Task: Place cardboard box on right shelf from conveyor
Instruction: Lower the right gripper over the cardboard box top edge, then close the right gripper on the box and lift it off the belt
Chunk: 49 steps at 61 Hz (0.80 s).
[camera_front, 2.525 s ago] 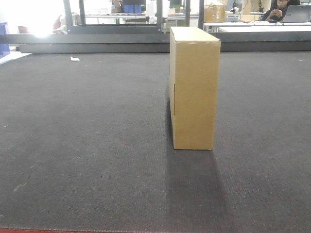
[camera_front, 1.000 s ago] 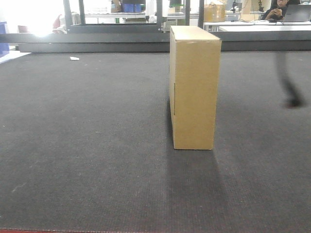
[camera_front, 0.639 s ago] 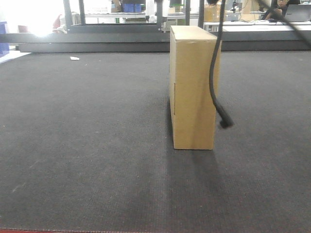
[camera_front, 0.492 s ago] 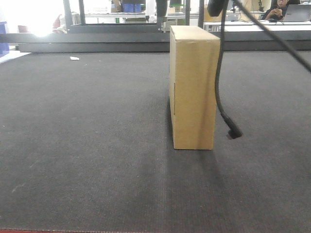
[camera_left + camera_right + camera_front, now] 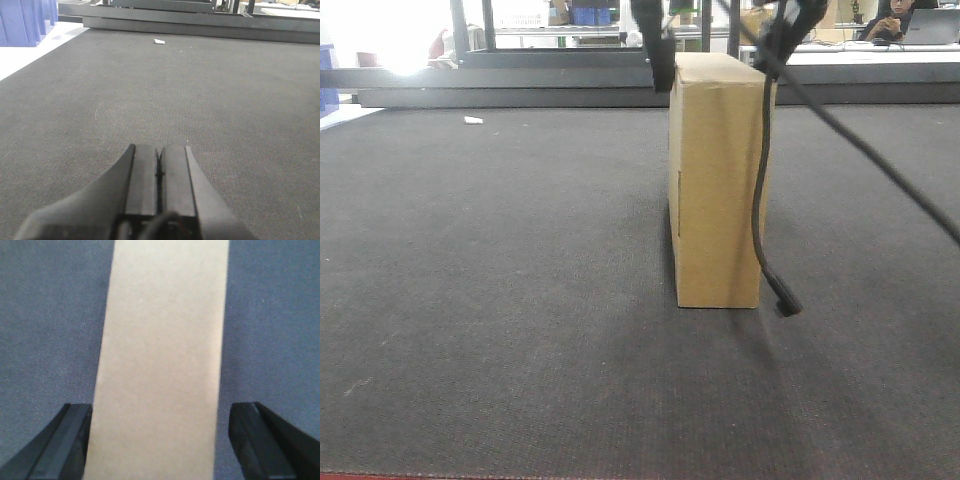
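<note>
Right gripper [image 5: 157,440] straddling the upright cardboard box [image 5: 718,180] on the conveyor [image 5: 500,300].
The box is standing tall on the dark belt, and the right gripper's fingers [image 5: 70,440] are hanging spread apart at either side of its top face, with a gap showing at one side (a black cable [image 5: 785,303] is dangling across its front). The left gripper [image 5: 159,175] is hovering low over bare belt with its jaws pressed together, blue bins [image 5: 25,20] sitting off at the far corner.

Front camera looks low across conveyor [image 5: 470,300]; right wrist close above cardboard box [image 5: 160,365].
</note>
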Each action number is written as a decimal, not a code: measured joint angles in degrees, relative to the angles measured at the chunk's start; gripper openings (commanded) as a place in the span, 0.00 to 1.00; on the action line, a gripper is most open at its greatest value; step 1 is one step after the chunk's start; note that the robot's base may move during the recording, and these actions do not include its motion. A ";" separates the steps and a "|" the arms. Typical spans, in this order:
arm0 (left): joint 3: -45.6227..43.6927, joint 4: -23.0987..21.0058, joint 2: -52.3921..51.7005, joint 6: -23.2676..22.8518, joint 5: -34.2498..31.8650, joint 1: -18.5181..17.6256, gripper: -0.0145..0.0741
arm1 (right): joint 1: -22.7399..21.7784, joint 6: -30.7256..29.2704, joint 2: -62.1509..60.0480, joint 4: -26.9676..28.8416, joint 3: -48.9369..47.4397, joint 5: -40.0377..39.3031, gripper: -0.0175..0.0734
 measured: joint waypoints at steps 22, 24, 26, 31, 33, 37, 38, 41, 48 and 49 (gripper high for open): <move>0.00 0.00 0.00 0.00 0.00 0.00 0.03 | 0.00 -1.89 1.33 0.00 -0.15 -1.15 0.37; 0.00 0.00 0.00 0.00 0.00 0.00 0.03 | 0.00 -2.48 1.33 0.00 -0.24 -1.27 0.37; 0.00 0.00 0.00 0.00 0.00 0.00 0.03 | -0.13 -3.15 1.33 0.00 -0.28 -1.42 0.37; 0.00 0.00 0.00 0.00 0.00 0.00 0.03 | -0.49 -5.73 0.94 0.45 -0.38 -1.59 0.37; 0.00 0.00 0.00 0.00 0.00 0.00 0.03 | -0.77 -7.19 0.29 0.84 -0.38 -1.70 0.37; 0.00 0.00 0.00 0.00 0.00 0.00 0.03 | -1.39 -10.58 -1.18 1.54 -0.38 -1.70 0.37; 0.00 0.00 0.00 0.00 0.00 0.00 0.03 | -1.57 -11.32 -1.59 1.69 -0.38 -1.70 0.37; 0.00 0.00 0.00 0.00 0.00 0.00 0.03 | -2.24 -13.89 -3.38 2.34 -0.38 -1.70 0.37; 0.00 0.00 0.00 0.00 0.00 0.00 0.03 | -4.10 -19.77 -8.31 2.95 1.56 -1.50 0.37; 0.00 0.00 0.00 0.00 0.00 0.00 0.03 | -4.30 -20.31 -9.34 2.93 2.09 -1.50 0.37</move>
